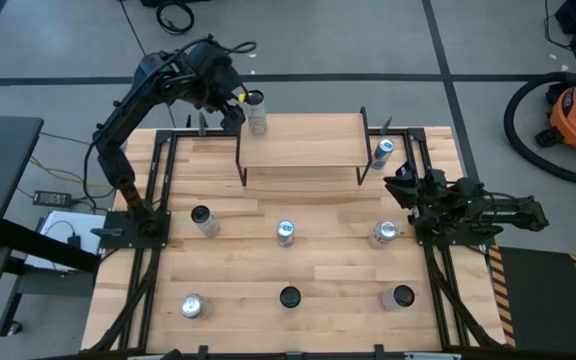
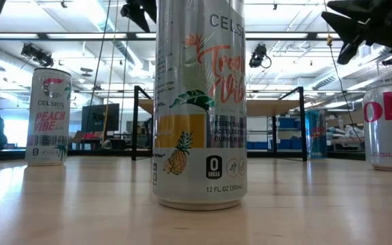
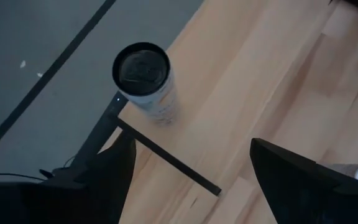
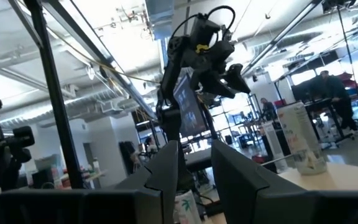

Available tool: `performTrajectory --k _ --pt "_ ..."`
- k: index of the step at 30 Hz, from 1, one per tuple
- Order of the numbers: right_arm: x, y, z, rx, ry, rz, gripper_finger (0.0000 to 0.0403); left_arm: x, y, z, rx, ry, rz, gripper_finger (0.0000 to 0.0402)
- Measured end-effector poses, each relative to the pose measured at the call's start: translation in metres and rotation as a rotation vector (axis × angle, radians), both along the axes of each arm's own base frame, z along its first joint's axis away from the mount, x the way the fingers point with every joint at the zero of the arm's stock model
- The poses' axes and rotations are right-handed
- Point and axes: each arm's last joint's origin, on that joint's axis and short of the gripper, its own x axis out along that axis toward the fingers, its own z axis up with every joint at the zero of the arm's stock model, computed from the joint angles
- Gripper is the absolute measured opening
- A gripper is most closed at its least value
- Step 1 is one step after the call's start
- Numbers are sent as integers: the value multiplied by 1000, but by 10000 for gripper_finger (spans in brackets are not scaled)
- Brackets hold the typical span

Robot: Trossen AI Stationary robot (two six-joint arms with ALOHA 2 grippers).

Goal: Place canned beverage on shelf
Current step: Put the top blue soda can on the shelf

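High view: left gripper (image 1: 236, 103) hovers at the far-left corner of the shelf (image 1: 303, 152), with a silver can (image 1: 256, 112) standing upright right at that corner beside the fingers. Whether the fingers touch the can cannot be told from here. Right gripper (image 1: 405, 182) rests by the shelf's right legs, idle, just by a blue can (image 1: 383, 152) standing on the table near those legs. More cans are spread over the table (image 1: 338, 270) in front, including a Celsius can (image 1: 286, 232) at centre.

Low view: that Celsius can fills the middle; a Peach Vibe can (image 2: 48, 116) and a Diet Coke can (image 2: 390, 126) flank it. The shelf shows far behind, its plank top level on thin black legs. Nothing useful on the grippers.

Left wrist view: the silver can stands upright on the plank, very near the corner edge and the black leg. The left claw's two fingers (image 3: 303, 180) are spread wide and clear of the can, so it looks released. Judgement: the can sits close to the edge, so the arm should lift straight up and away, without sweeping sideways into it.

Right wrist view: right claw's fingers (image 4: 238, 177) sit nearly pressed together, a narrow gap between, holding nothing. The left arm and the placed can appear farther off.
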Motion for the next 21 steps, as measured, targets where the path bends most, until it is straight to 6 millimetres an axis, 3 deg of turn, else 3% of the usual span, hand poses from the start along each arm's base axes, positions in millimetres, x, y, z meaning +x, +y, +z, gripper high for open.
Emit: performTrajectory --k 5,21 --pt "0 0 0 1 -3 -4 107 -11 -8 10 26 -31 -1 318" --pt "0 0 0 1 -2 -8 107 -11 -12 12 28 -34 -18 318"
